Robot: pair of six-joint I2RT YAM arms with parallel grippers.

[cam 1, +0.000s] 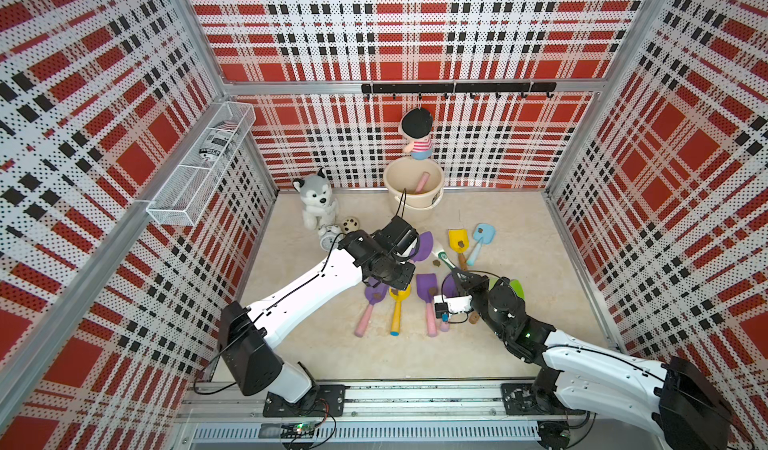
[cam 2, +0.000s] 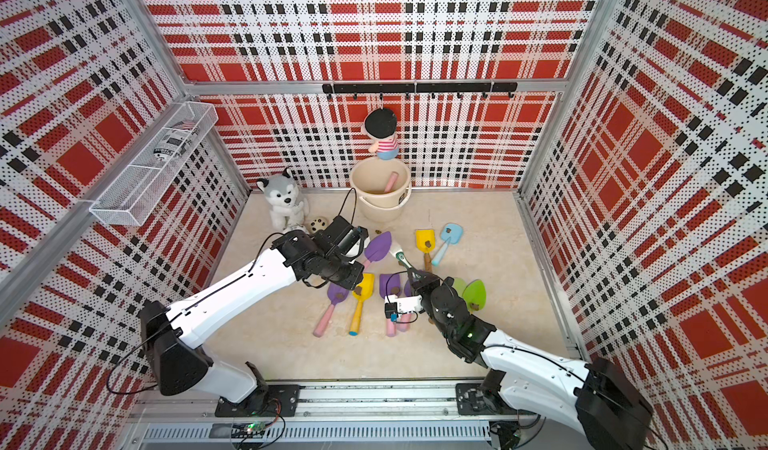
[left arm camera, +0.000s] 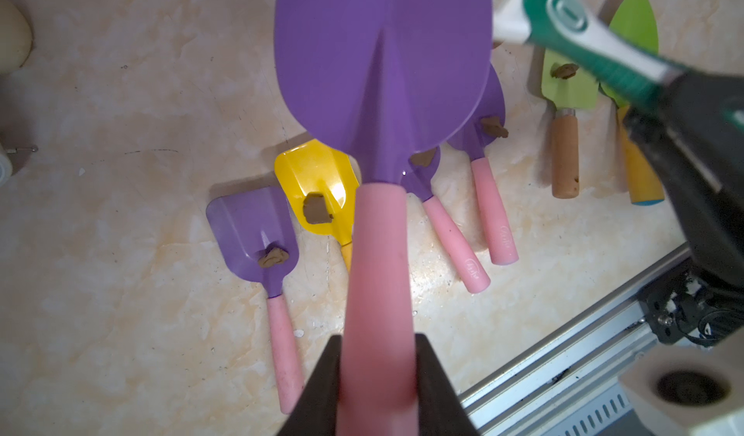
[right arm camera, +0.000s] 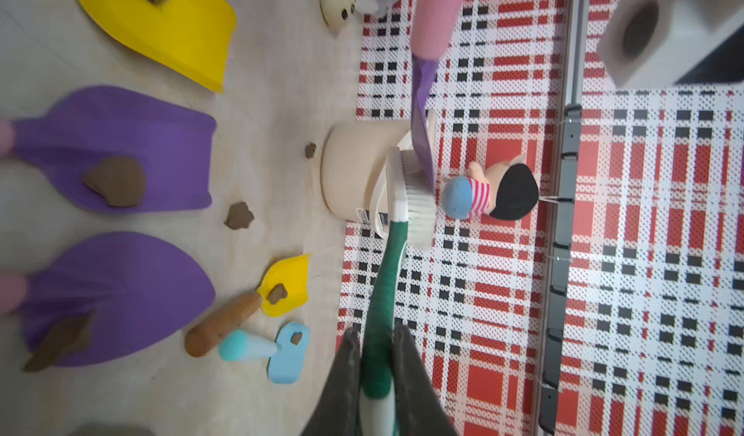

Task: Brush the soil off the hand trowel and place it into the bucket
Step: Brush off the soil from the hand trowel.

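Note:
My left gripper (left arm camera: pixel 378 341) is shut on the pink handle of a purple hand trowel (left arm camera: pixel 382 63), held above the table. No soil shows on its blade face. My right gripper (right arm camera: pixel 374 333) is shut on the green-and-white brush (right arm camera: pixel 386 277), and its white bristles (right arm camera: pixel 420 208) rest against the edge-on blade (right arm camera: pixel 422 132). Both top views show the trowel (cam 1: pixel 424 246) (cam 2: pixel 378 246) and the brush (cam 1: pixel 442 256) near the table's middle. The cream bucket (cam 1: pixel 388 182) stands at the back wall with a pink handle inside. Soil lumps (right arm camera: pixel 239 215) lie loose on the table.
Several other trowels lie below and around my grippers, each carrying a soil lump: purple (cam 1: pixel 376 296), yellow (cam 1: pixel 399 298), purple (cam 1: pixel 427 286), yellow (cam 1: pixel 457 240), blue (cam 1: pixel 484 234), green (cam 1: pixel 515 288). A husky plush (cam 1: pixel 316 202), alarm clock (cam 1: pixel 330 236) and hanging doll (cam 1: pixel 417 134) are at the back.

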